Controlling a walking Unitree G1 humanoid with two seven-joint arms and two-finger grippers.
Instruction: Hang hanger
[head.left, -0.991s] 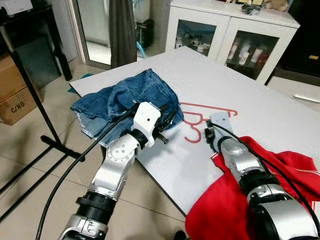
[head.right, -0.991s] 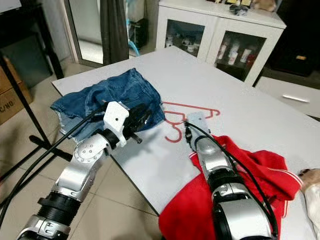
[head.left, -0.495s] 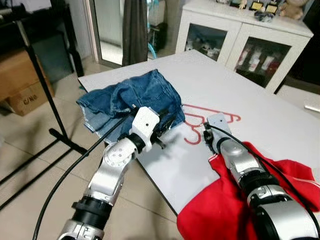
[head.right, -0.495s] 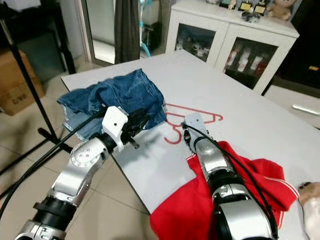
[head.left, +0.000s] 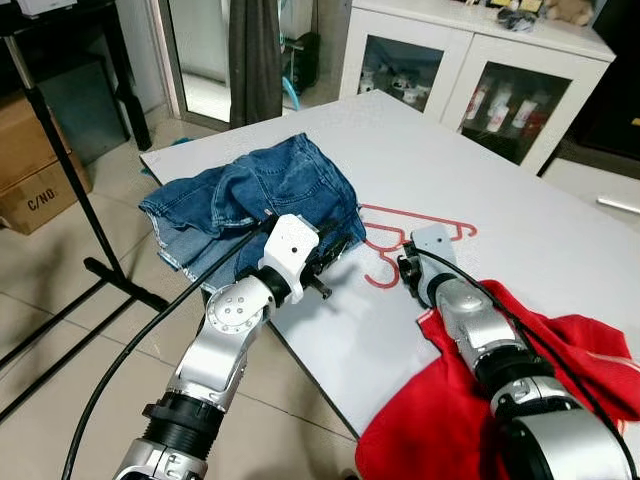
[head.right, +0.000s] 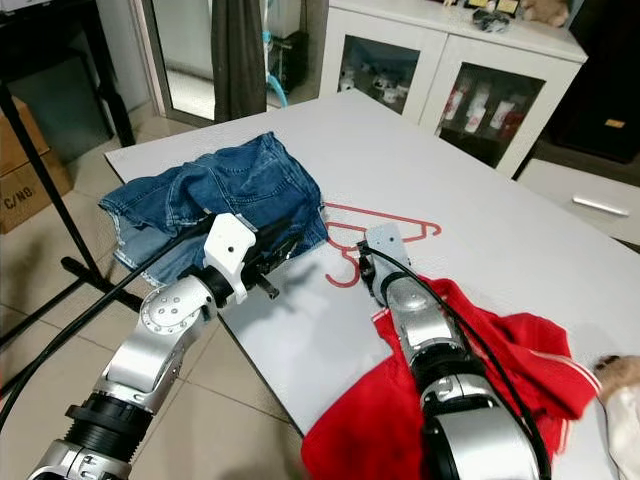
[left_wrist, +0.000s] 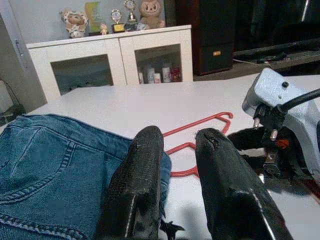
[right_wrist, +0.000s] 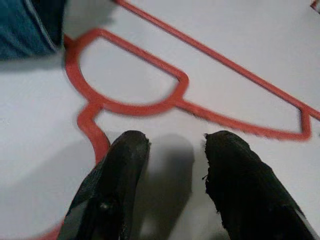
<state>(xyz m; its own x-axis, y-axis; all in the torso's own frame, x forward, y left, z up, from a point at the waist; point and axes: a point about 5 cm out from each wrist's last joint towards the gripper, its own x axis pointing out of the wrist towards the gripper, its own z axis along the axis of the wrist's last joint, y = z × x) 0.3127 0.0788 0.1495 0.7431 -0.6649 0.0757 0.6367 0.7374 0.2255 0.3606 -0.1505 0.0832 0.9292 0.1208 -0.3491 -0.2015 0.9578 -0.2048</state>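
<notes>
Hanger (head.left: 415, 232): red, lying flat on the white tabletop (head.left: 520, 200), a little in from the near edge, its hook end toward that edge; one end touches or slips under the jeans, I cannot tell which.
Right gripper (right_wrist: 170, 185): low over the tabletop just at the hanger's neck; its two black fingers (right_wrist: 117, 175) are a little apart with nothing between them, one finger close by the hook's curve, the crossbar just beyond the tips.
Right arm (head.left: 470, 320): reaches in from the near edge, its forearm lying over the red cloth.
Left gripper (left_wrist: 177, 165): at the near edge beside the jeans, pointing across the table toward the hanger; fingers (left_wrist: 142, 180) stand narrowly apart, holding nothing.
Jeans (head.left: 250, 195): blue denim, crumpled at the tabletop's near left corner, partly over the edge, just beside the hanger.
Red cloth (head.left: 560, 380): bunched at the near edge on the right, hanging off it, near the hanger but apart from it.
Cabinet (head.left: 470, 70): white, glass doors, beyond the table's far corner.
Rack (head.left: 70, 180): black stand on the tiled floor left of the table.
Box (head.left: 35, 175): cardboard, on the floor behind the rack.
</notes>
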